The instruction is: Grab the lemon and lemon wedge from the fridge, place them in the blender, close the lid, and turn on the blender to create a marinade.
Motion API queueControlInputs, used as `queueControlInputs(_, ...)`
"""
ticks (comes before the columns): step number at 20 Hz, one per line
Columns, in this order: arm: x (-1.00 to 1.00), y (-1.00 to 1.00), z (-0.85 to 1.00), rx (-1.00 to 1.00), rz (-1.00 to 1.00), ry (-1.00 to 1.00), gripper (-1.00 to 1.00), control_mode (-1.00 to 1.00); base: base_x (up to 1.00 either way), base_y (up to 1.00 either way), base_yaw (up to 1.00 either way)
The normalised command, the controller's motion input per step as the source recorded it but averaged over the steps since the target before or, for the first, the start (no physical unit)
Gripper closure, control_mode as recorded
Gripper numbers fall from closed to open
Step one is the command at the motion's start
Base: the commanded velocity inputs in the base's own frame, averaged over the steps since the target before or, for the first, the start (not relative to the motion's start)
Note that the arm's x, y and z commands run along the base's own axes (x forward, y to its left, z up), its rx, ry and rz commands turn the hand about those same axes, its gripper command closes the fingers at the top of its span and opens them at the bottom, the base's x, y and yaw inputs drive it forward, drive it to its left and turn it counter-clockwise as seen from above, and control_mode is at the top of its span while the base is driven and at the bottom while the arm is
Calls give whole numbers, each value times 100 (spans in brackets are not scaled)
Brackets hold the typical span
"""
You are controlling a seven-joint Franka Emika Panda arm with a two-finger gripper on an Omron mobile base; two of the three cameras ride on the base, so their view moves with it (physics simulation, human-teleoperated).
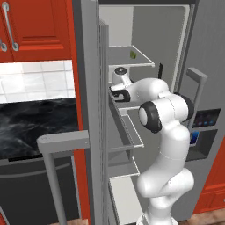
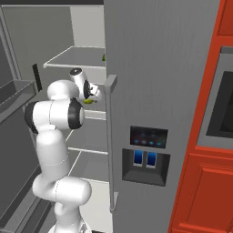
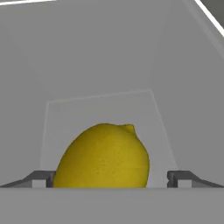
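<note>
The fridge (image 1: 176, 44) stands with its left door swung open, and my arm reaches onto a middle shelf. A yellow lemon (image 3: 103, 157) lies on that shelf (image 3: 96, 109), close in front of the hand camera and between my fingers (image 3: 40, 178), which stand wide on either side of it. My gripper (image 3: 112, 180) is open; a gap shows on the lemon's right side. In the right base view the lemon (image 2: 89, 101) peeks out by the gripper (image 2: 93, 97). A small yellow-green lemon wedge (image 1: 132, 54) rests on the shelf above. The blender and its lid are out of view.
The open fridge door (image 1: 88, 88) with its bar handle (image 1: 50, 149) stands to the arm's left. The shut right door (image 2: 154, 68) carries a dispenser panel (image 2: 146, 154). Red cabinets (image 1: 35, 26) and a dark counter (image 1: 35, 123) lie left of the fridge.
</note>
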Motion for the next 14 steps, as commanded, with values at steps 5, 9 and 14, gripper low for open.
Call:
queueControlInputs(5, 18, 1, -18, -3, 0, 4, -100, -100, 0, 0, 0)
queueControlInputs(9, 0, 0, -29, -2, 0, 1, -100, -100, 0, 0, 0)
queueControlInputs(14, 0, 0, -33, 0, 0, 0, 100, -100, 0, 0, 0)
